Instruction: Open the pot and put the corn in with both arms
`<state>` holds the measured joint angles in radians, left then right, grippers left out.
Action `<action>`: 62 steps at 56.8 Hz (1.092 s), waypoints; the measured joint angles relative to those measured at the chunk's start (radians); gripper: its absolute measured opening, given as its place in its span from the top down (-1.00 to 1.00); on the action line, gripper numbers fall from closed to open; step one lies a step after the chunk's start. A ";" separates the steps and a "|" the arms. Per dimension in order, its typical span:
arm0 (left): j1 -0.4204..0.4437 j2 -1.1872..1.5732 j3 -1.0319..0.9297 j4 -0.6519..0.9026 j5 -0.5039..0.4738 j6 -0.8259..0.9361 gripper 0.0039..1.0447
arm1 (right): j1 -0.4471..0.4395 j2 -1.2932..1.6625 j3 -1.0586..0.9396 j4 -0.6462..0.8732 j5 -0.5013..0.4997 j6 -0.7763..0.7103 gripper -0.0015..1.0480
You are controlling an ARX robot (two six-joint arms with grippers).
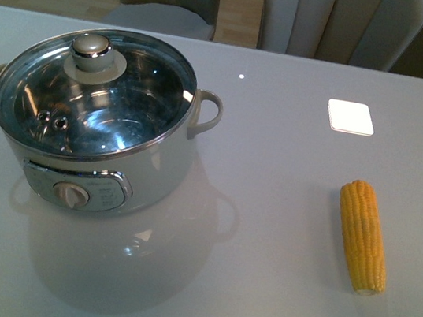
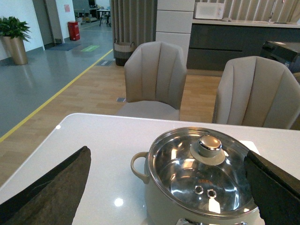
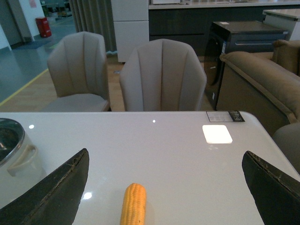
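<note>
Two grippers, both spread wide and holding nothing. The left gripper [image 2: 166, 154] faces the pot [image 1: 91, 164], which sits with its glass lid [image 1: 93, 97] on at the left of the table [image 1: 253, 308]. The right gripper [image 3: 165, 153] faces the corn [image 1: 363, 235], lying flat, well apart on the right.

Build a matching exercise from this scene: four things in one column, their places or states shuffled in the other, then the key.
1. corn
2. glass lid
3. dial
4. left gripper

A. open
B. on the front of the pot
C. lying on the table, apart from the pot
D. covering the pot

Pairs: 1-C, 2-D, 3-B, 4-A
</note>
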<state>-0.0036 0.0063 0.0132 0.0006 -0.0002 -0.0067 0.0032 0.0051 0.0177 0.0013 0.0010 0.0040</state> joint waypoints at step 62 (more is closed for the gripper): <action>-0.162 0.497 0.187 -0.035 -0.219 -0.090 -0.87 | 0.000 0.000 0.000 0.000 0.001 0.000 -0.83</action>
<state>-0.1654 0.5030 0.1997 -0.0349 -0.2192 -0.0971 0.0032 0.0048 0.0177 0.0013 0.0017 0.0040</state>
